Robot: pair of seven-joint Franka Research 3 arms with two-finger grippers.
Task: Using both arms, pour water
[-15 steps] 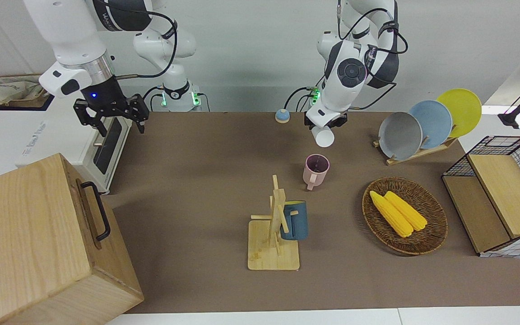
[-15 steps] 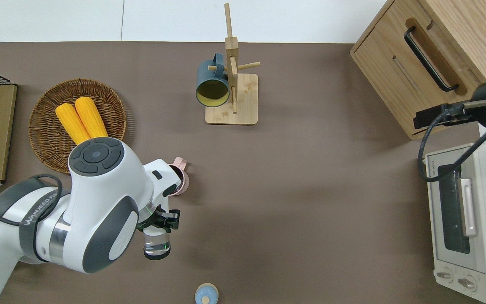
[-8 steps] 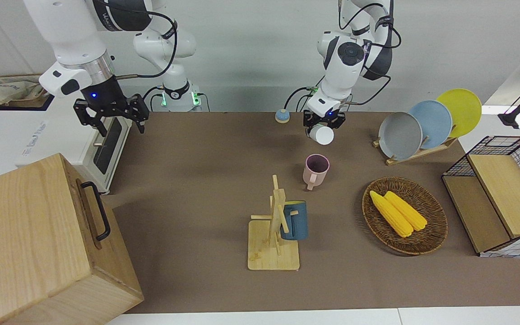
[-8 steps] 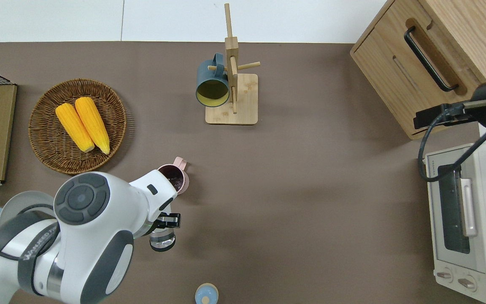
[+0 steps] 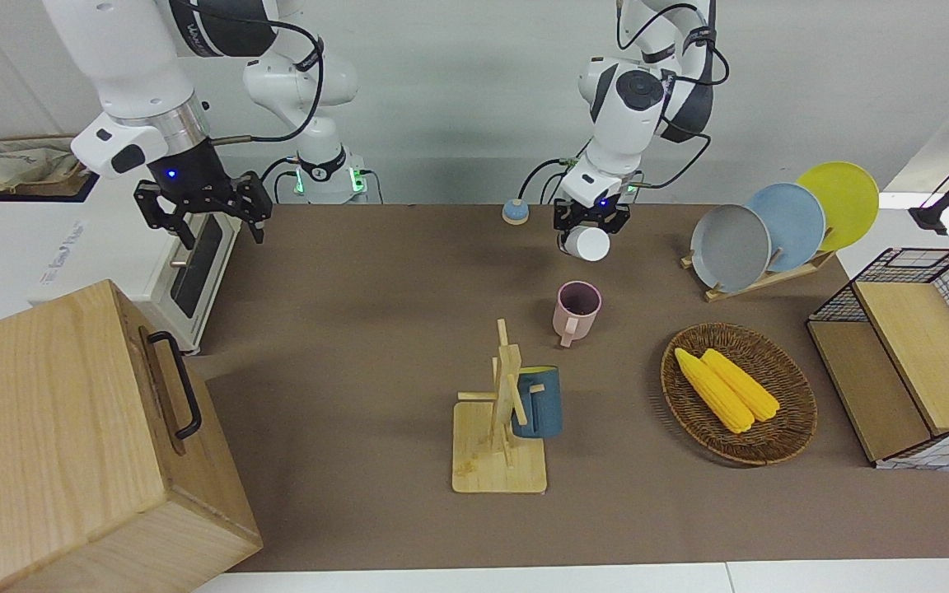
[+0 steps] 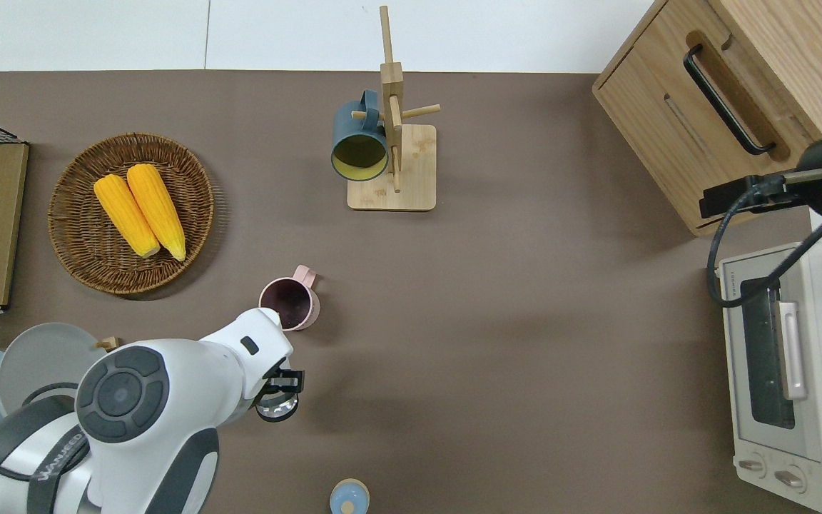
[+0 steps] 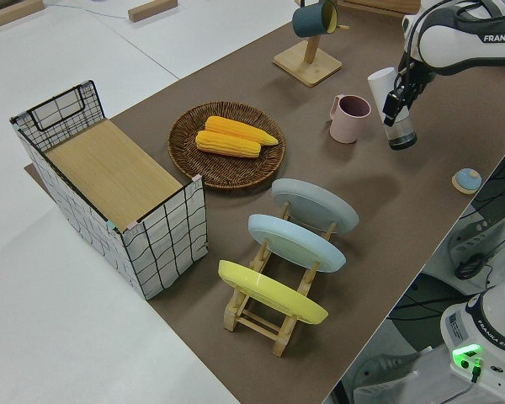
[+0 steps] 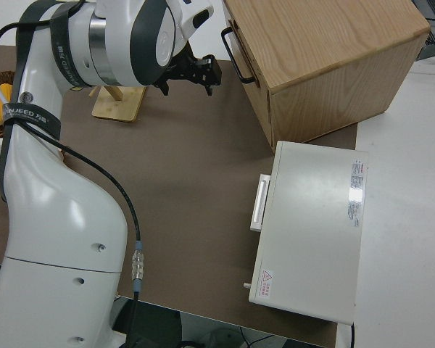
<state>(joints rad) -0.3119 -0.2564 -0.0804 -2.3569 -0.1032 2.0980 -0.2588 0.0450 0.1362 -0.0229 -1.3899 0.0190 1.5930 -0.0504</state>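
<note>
The left arm's black two-finger gripper pinches a clear, white-capped plastic bottle in the air, over bare brown tabletop just nearer the robots than the pink handled mug. From the left side view the bottle is held clearly tilted, its long axis leaning away from the robots, white end up and darker end down; which end is the mouth I cannot tell. Gripped across its middle, it can be swung by the wrist, which looks like the reason for the hold. It stands close beside the mug but not above its opening, so no pouring is under way; by my reading the pour is either finished or yet to begin.

The mug sits upright on the table, open mouth up, handle turned away from the robots, dark inside. Farther out, a dark blue mug hangs on a wooden mug tree, and two yellow corn cobs lie in a woven wicker tray.

The right arm's gripper hangs parked, fingers spread and empty.
</note>
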